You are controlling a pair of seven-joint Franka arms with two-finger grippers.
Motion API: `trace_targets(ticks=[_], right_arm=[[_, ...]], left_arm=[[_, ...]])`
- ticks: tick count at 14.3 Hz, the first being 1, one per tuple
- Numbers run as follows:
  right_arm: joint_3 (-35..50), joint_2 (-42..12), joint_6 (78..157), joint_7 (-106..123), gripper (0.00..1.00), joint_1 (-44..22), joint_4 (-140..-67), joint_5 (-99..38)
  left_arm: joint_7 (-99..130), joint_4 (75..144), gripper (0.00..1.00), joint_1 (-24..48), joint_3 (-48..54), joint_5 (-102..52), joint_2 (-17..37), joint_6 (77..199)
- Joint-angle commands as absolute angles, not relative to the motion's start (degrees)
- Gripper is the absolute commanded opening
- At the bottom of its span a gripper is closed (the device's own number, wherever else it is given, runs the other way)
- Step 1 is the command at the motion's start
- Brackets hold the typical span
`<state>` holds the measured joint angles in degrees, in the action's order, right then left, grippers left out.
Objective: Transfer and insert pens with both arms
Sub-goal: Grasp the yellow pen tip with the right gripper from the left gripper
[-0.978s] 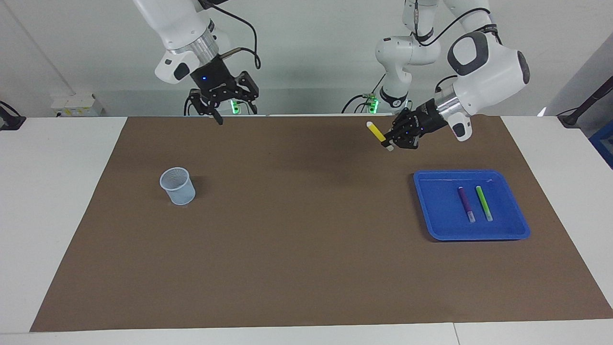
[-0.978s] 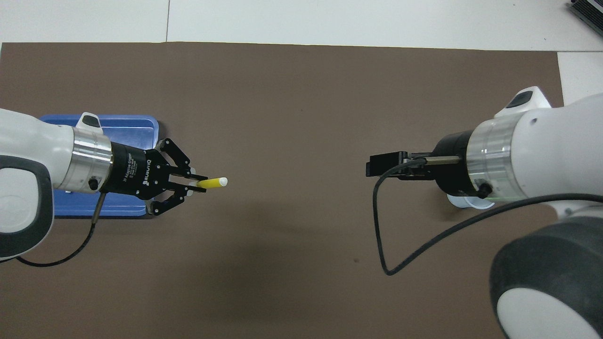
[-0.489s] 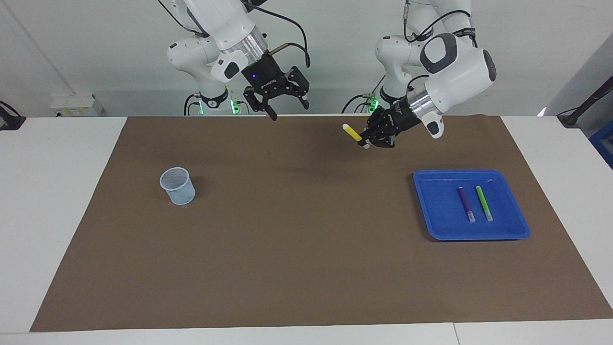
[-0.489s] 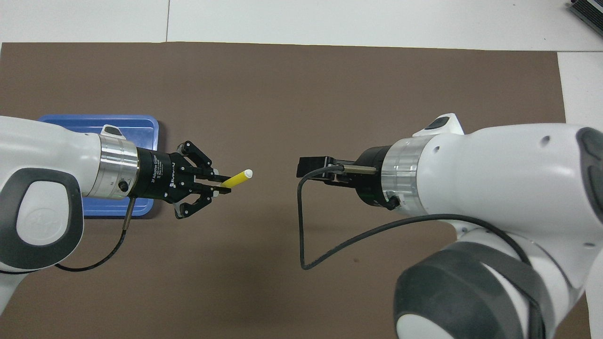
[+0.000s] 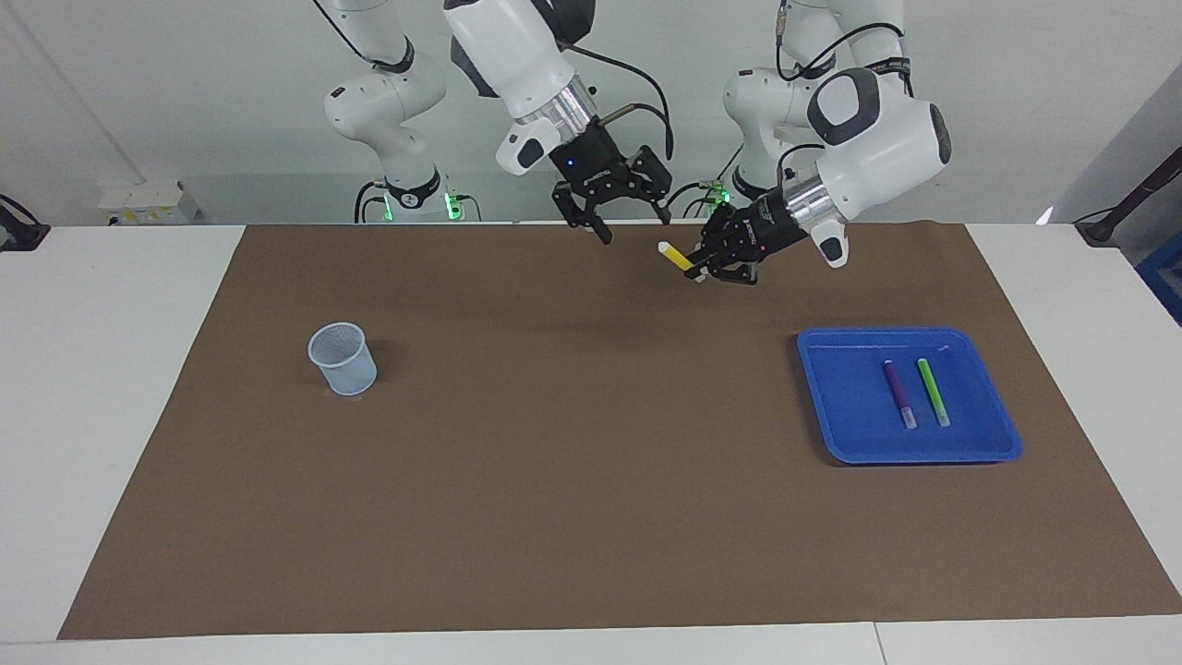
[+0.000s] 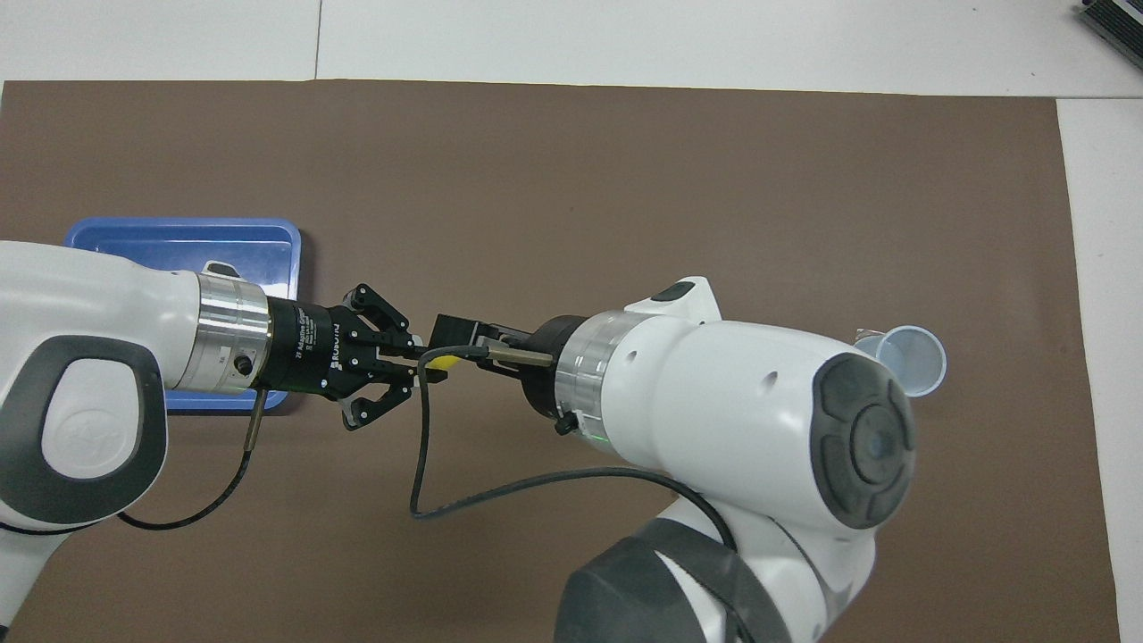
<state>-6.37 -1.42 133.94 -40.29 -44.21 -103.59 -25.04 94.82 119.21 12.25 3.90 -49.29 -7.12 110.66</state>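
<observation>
Handover over the mat: left gripper [image 5: 699,269] clamps the light, stiff yellow pen [image 5: 676,258]; I'd take its free capped end with the spread right gripper [image 5: 632,227].

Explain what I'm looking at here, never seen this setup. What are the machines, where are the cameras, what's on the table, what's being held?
Two white robot arms work at a table covered by a brown mat. One picture faces the robots from across the table; the other looks steeply down from above their own end, so the sides swap between them.

The left gripper is shut on the yellow pen, holding it up over the mat. The right gripper is open, in the air beside that pen's pale tip and not touching it.

The blue tray, toward the left arm's end, holds the purple pen and the green pen side by side. The pale mesh cup stands upright toward the right arm's end.
</observation>
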Motion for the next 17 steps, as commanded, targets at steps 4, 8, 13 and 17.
trace_targets(ticks=[4, 8, 13, 17], right_arm=[[-6.7, -3.5, 136.6, -39.6, 0.89, -45.0, -103.4, -26.2], [-6.7, -3.8, 136.7, -39.2, 0.73, -45.0, -103.1, -26.2], [-6.7, -3.8, 136.6, -39.2, 0.27, -45.0, -103.1, -26.1], [-6.7, -3.8, 136.4, -39.2, 0.0, -44.9, -103.1, -26.2]], left_arm=[[97.2, 121.5, 0.0, 13.4, 3.2, -51.0, -9.3, 112.0], [97.2, 121.4, 0.0, 13.4, 3.2, -51.4, -9.3, 112.0], [97.7, 121.4, 0.0, 13.5, 3.2, -51.9, -9.3, 111.8], [98.4, 121.3, 0.0, 14.1, 3.2, -52.2, -9.3, 111.7]])
